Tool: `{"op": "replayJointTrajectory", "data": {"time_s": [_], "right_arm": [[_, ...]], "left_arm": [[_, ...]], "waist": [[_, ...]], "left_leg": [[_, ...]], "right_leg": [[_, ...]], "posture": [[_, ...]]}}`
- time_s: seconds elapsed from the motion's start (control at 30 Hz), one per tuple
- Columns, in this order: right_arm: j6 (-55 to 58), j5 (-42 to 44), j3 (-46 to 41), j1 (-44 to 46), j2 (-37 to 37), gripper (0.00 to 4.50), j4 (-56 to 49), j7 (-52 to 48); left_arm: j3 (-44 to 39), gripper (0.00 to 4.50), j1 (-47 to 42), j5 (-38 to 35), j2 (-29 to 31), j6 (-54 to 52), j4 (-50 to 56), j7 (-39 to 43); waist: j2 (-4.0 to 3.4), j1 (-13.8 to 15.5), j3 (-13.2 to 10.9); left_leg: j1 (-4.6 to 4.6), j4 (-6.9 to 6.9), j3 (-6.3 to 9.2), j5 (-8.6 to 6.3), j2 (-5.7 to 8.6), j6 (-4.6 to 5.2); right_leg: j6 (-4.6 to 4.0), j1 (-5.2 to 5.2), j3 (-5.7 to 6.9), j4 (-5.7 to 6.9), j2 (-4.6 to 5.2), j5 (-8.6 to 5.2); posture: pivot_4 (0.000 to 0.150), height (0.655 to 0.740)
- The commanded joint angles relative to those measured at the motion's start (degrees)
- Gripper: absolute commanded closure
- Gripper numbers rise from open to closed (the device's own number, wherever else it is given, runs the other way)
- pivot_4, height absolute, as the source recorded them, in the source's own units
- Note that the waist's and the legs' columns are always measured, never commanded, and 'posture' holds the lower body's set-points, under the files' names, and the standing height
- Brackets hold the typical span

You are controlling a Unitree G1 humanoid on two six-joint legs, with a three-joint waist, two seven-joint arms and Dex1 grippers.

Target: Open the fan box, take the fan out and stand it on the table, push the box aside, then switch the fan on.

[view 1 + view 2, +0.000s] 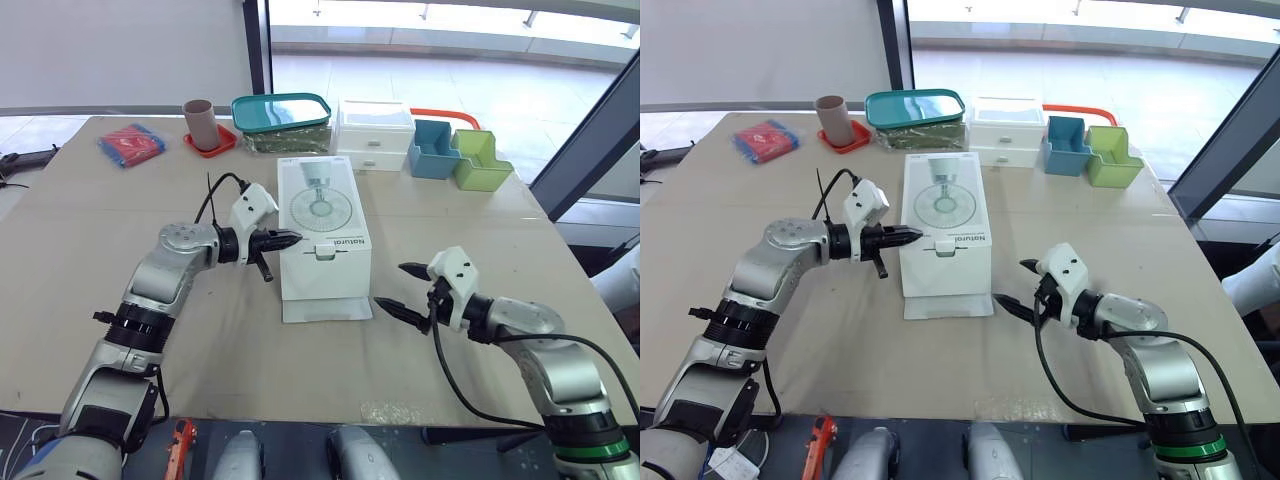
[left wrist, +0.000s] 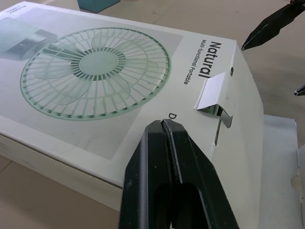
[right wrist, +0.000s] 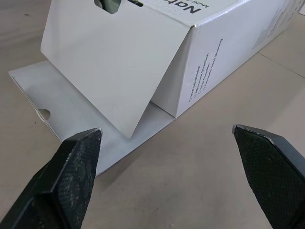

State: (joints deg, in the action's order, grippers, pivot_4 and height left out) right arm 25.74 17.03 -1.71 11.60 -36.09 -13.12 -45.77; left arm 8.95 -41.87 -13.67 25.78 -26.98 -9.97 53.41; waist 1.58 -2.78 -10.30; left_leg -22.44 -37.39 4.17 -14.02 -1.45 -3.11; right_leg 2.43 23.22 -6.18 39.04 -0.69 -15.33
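The box (image 1: 322, 225) lies flat in the middle of the table (image 1: 120, 220), its fan picture facing up and its long side running away from the robot. Its near end is undone. One flap (image 3: 119, 71) hangs from the top edge and tilts outward. A second, the tongue (image 1: 325, 310), lies flat on the table in front of the box. A small tab (image 2: 213, 93) stands up from the top face near that end.

The left gripper (image 1: 285, 240) comes in from the left at the box's near left top edge. Its two fingers (image 2: 167, 157) are pressed together with nothing between them. The tips seem to rest on the top face just inside the edge, though I cannot tell for sure that they touch.

The right gripper (image 1: 393, 285) hovers low over the table, just beside the box's near right corner. Its fingers are spread wide and hold nothing. One fingertip (image 3: 78, 157) sits near the edge of the tongue, and the other is out over bare table. Both are apart from the box.

Along the far side of the table, well apart from the box, are a red and blue packet (image 1: 132, 143), a cup (image 1: 200, 124) on a red coaster, a teal-lidded tub (image 1: 282, 112), white drawers (image 1: 374, 135), a blue bin (image 1: 433, 148) and a green bin (image 1: 480, 160).
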Motion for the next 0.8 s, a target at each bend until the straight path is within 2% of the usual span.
{"op": "replayJointTrajectory", "data": {"time_s": [0.03, 0.5, 0.8], "right_arm": [[-0.5, 1.2, 0.4, 1.0, 0.3, 0.00, -1.2, -1.0], [1.9, 2.3, 4.8, 1.2, 2.4, 0.00, -2.0, -1.7], [4.9, 7.5, 4.8, -0.3, 2.1, 0.00, -7.0, -4.7]], "left_arm": [[-0.1, 4.47, 0.4, 0.3, 0.3, -0.1, 0.1, 0.2], [0.0, 4.47, 0.4, 0.1, -0.1, -0.1, 0.9, -0.1], [-0.3, 4.47, -0.1, 0.1, -0.1, 0.0, 0.4, -0.2]], "waist": [[0.00, 0.0, 0.0], [0.00, 0.0, 0.0], [0.00, 0.0, 0.0]], "left_leg": [[0.00, 0.00, 0.00, 0.00, 0.00, 0.00], [0.00, 0.00, 0.00, 0.00, 0.00, 0.00], [0.00, 0.00, 0.00, 0.00, 0.00, 0.00]], "right_leg": [[0.00, 0.00, 0.00, 0.00, 0.00, 0.00], [0.00, 0.00, 0.00, 0.00, 0.00, 0.00], [0.00, 0.00, 0.00, 0.00, 0.00, 0.00]], "posture": [[0.150, 0.7400], [0.150, 0.7400], [0.150, 0.7400]]}}
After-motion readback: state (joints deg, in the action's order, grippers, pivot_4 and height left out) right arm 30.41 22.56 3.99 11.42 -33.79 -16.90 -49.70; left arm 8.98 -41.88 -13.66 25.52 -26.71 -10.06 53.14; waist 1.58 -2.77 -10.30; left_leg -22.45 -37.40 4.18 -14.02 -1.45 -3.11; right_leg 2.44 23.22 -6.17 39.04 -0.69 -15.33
